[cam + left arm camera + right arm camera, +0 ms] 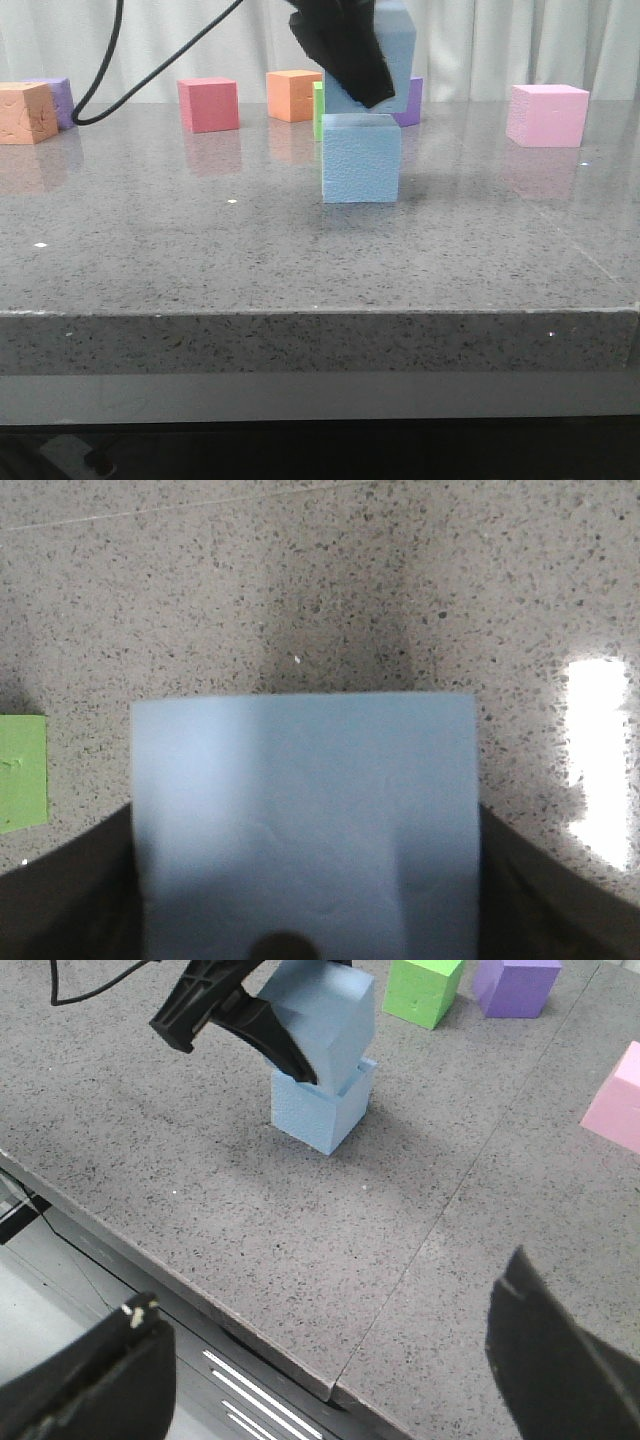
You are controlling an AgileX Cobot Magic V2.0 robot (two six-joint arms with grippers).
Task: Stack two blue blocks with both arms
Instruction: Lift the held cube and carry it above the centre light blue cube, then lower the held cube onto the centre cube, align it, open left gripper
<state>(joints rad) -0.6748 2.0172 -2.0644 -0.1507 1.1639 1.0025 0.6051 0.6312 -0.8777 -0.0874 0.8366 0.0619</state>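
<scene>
Front view shows the left pincer [362, 95] squeezing the top blue block [398, 50], right above the bottom blue block [361, 158]. The top one leans and looks off to one side, so it might slide off when let go. Blocks have no long side. The right pincer [330, 1360] hangs open, far off.

bright, even light; glare patch on tabletop [598, 750].
</scene>
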